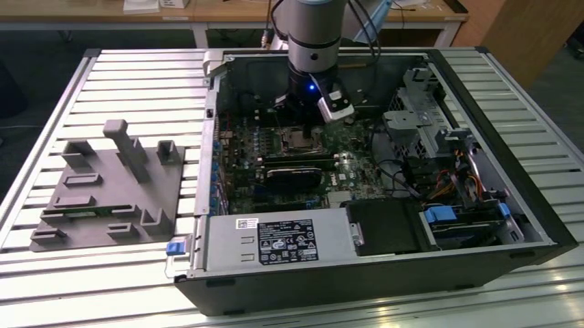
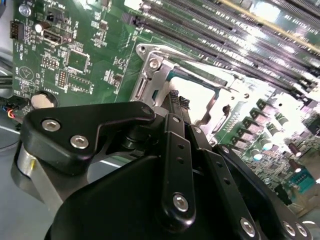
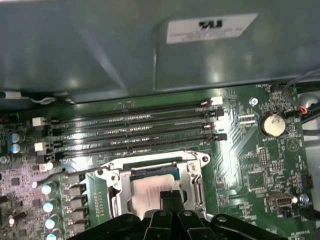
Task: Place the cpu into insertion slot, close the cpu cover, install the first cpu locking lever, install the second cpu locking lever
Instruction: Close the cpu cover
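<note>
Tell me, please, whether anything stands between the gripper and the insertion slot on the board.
Nothing visible does. In the first wrist view the gripper hangs right at the insertion slot, whose silver rim and pale centre show unobstructed; the memory slots run alongside, out of the way.

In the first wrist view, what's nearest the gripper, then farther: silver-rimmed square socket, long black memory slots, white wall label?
1. Silver-rimmed square insertion slot, right at the gripper.
2. Long black memory slots, just beyond the socket.
3. White label, on the grey case wall, farthest.
</note>
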